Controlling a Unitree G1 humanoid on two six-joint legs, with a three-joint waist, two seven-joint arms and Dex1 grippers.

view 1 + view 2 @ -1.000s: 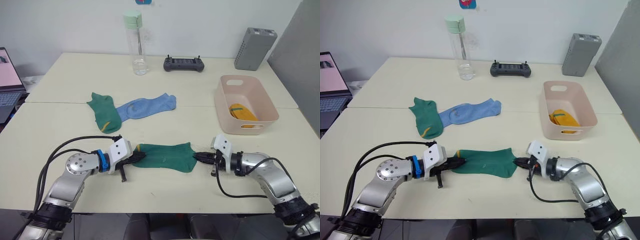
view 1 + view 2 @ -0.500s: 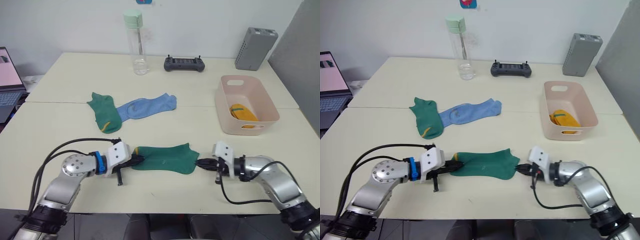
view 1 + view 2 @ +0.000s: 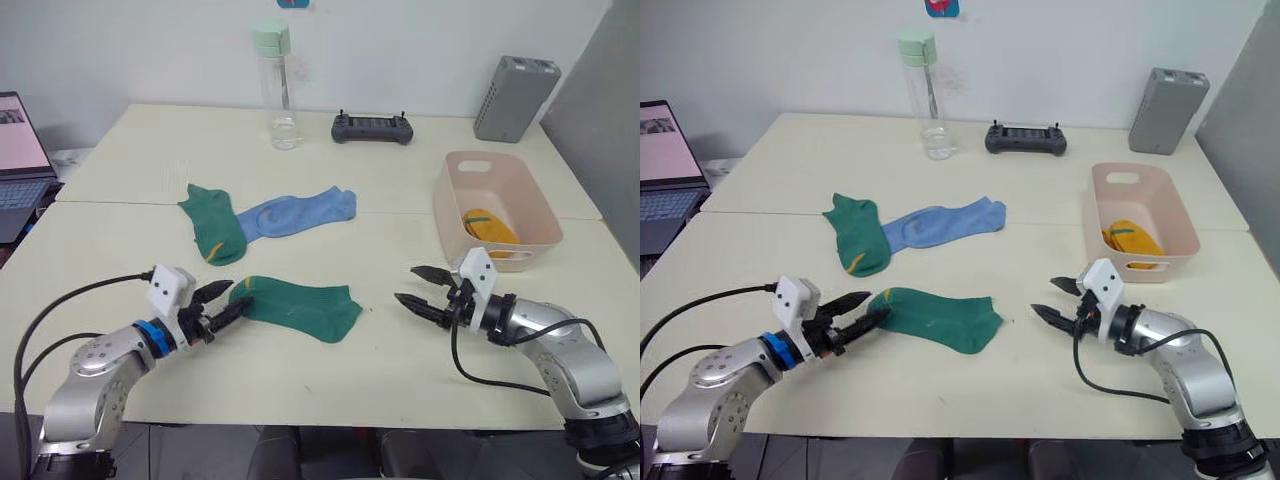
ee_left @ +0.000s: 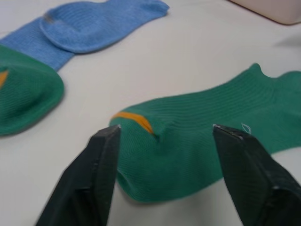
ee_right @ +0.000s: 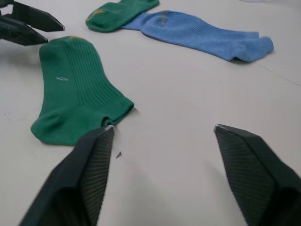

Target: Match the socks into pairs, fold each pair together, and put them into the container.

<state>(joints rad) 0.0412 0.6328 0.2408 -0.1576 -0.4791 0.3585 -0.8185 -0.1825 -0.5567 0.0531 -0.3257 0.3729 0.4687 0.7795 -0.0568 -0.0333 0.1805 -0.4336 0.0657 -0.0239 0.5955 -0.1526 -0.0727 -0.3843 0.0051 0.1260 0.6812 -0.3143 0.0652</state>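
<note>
Near green sock (image 3: 296,305) flat on table (image 3: 130,150) front, between my grippers. Second green sock (image 3: 212,222) farther back, overlapping the blue pair. Yellow pair (image 3: 486,224) already in pink container (image 3: 497,208).

Left gripper (image 3: 222,305): fingers apart, at sock's toe end. Right gripper (image 3: 421,289): fingers apart, off sock, nothing held.

Risk: closing left on toe edge alone could bunch fabric, drag sock askew; pairing then misaligned.

Two green socks lie on the surface: one mid-frame (image 3: 296,306), one upper left of it (image 3: 211,223). Two blue socks lie one on the other, an end under that second one. One pink container (image 3: 495,209) at right holds yellow socks (image 3: 487,224), their number unclear. One bottle (image 3: 275,87), one controller (image 3: 371,127), one grey box (image 3: 515,84), one laptop (image 3: 20,150).
</note>
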